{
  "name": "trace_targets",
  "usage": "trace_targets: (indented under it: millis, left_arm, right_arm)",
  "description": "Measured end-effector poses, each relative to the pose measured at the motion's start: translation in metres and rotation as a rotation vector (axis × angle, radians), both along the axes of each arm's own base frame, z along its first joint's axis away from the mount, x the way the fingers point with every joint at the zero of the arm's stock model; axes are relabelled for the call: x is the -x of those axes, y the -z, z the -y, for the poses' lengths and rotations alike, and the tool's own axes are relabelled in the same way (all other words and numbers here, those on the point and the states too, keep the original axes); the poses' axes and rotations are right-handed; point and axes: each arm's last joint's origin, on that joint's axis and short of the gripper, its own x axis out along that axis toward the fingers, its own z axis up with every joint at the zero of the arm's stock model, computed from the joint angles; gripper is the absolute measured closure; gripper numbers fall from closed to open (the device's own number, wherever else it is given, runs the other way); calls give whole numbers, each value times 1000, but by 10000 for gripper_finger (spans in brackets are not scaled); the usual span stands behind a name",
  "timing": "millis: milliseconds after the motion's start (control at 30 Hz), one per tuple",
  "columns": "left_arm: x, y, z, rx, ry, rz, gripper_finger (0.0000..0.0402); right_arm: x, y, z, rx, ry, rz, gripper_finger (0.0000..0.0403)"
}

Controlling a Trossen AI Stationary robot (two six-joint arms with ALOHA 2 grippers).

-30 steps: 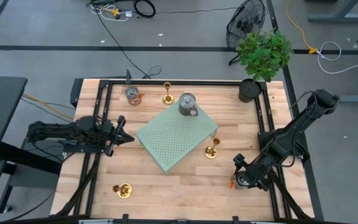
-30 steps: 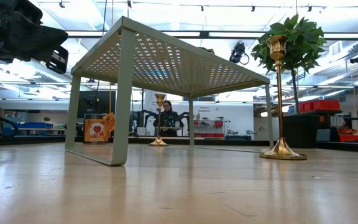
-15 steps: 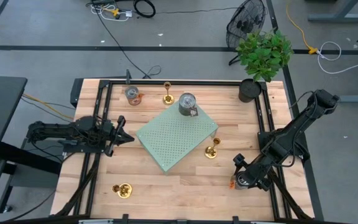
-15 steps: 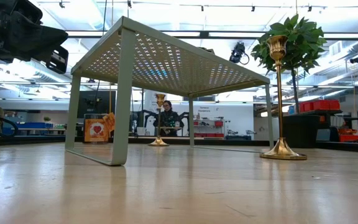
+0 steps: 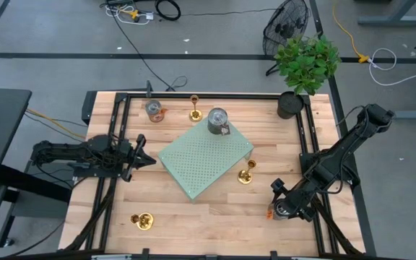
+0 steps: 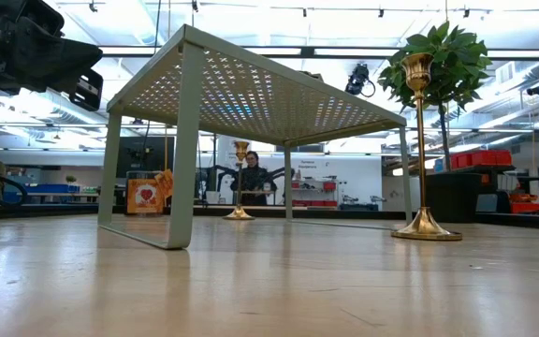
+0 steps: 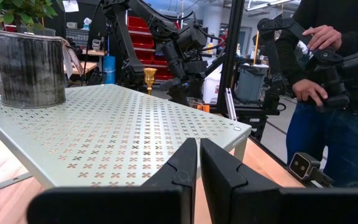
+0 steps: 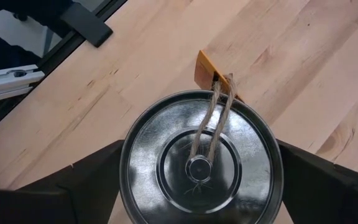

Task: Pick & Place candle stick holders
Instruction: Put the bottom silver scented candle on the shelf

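Observation:
Three gold candle stick holders are on the wooden table: one (image 5: 194,110) at the far edge, one (image 5: 245,174) right of the green perforated shelf (image 5: 204,160), and one (image 5: 143,220) near the front left. The low view shows the right one (image 6: 422,140) upright on its base. My right gripper (image 8: 201,180) is open and tilted down. Its fingers stand on either side of a silver can (image 8: 201,158) with a twine loop and an orange tag (image 8: 205,68), near the front right (image 5: 284,208). My left gripper (image 7: 197,168) is shut, level, left of the shelf (image 5: 144,160). My right gripper comes at the silver can slanting from above, one finger (image 8: 98,177) on each side of the can's round wall, below the lid rim. The rim hides the inner faces, so I cannot tell whether they touch. The can stands upright on the table.
A second can (image 5: 217,121) stands on the shelf's far corner and a third (image 5: 154,110) by the far edge. A potted plant (image 5: 305,65) stands at the far right corner. A person (image 7: 328,81) stands beyond the table, hands on another arm rig.

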Motion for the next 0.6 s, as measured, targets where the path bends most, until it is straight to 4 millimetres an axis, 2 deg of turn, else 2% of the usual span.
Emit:
trace_targets:
  millis: [600]
  left_arm:
    - [0, 0, 0, 0, 0, 0, 376]
  right_arm:
    - [1, -2, 0, -14, -4, -18, 34]
